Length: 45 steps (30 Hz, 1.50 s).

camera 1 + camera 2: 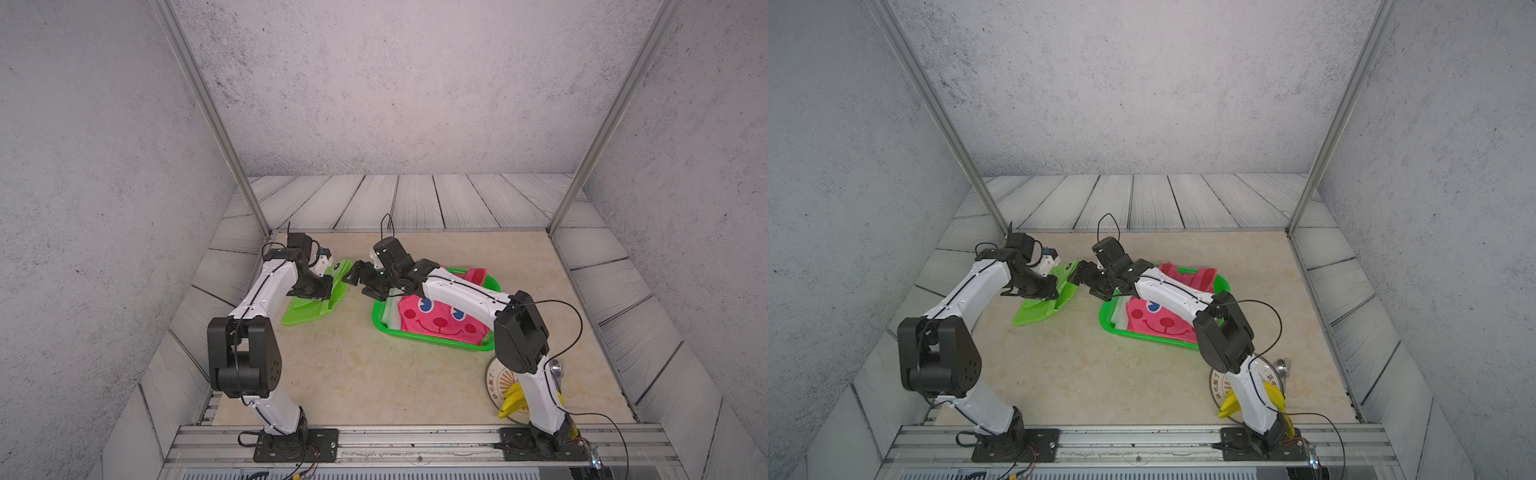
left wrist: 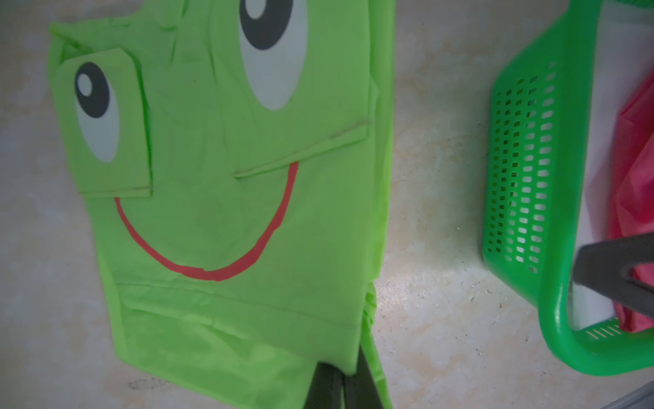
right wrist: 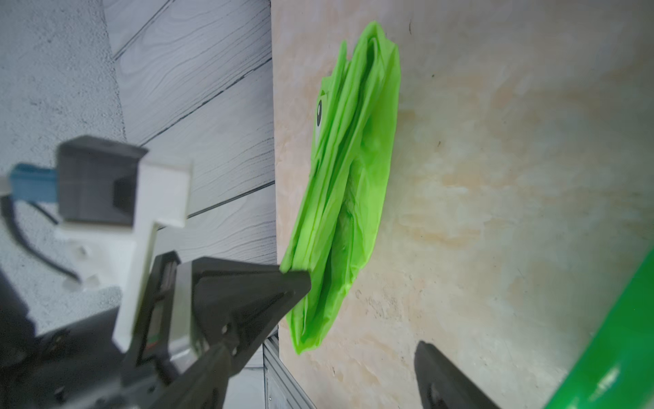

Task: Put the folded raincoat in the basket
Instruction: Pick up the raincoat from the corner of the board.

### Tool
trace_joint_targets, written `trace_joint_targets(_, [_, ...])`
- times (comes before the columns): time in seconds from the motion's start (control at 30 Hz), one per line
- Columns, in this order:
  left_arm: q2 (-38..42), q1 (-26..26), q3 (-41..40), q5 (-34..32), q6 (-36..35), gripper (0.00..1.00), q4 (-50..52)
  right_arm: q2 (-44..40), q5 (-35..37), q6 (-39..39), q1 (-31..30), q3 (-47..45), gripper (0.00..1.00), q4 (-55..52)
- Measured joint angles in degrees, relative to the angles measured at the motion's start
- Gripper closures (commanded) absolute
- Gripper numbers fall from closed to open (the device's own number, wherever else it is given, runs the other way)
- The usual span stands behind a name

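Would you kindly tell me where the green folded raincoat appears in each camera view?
In a top view: the green raincoat lies left of centre, beside the basket.
In a top view: the same place, the basket beside it.
Left wrist: it fills most of the picture, smiling face showing.
Right wrist: mid-picture, seen edge-on.
Shared landmark: the basket, visible in all four.

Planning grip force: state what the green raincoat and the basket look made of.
The green raincoat looks like thin plastic film or coated fabric, faint sheen: sharp creases, limp stacked layers. The basket looks like rigid moulded plastic, glossy: regular perforated walls, smooth rounded rim.
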<state>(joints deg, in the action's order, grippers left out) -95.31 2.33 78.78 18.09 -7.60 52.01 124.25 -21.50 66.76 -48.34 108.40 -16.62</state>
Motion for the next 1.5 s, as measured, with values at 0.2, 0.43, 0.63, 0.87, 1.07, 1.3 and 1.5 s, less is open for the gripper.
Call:
trace_joint_targets(0.2, [0.94,-0.07,0.0,1.9,0.13,1.0,1.05,6.21,-1.09,4.79,0.02,4.9,0.0,0.09])
trace_joint_targets(0.43, [1.31,-0.07,0.02,5.51,-0.07,1.0,2.6,11.8,-2.62,8.74,0.02,10.69,0.0,0.26])
trace_joint_targets(0.63, [1.64,-0.07,0.02,9.16,-1.14,1.0,4.02,14.12,-4.39,11.93,-0.17,12.96,0.11,1.7])
trace_joint_targets(0.87, [2.45,-0.07,0.02,10.75,-2.69,1.0,5.05,16.65,-5.97,13.42,-1.01,13.81,0.48,2.49])
trace_joint_targets(1.07, [4.11,-0.07,0.15,11.3,-5.07,0.88,7.56,16.28,-6.45,12.04,-1.53,14.27,0.88,3.91])
trace_joint_targets(1.3, [5.44,-0.2,6.36,16.24,-12.17,0.55,15.82,15.76,-6.21,9.22,-1.73,14.27,1.0,0.81])
trace_joint_targets(1.5, [7.45,-2.45,12.2,22.23,-19.04,0.45,26.56,13.62,-7.08,3.54,-1.03,12.79,1.0,-0.55])
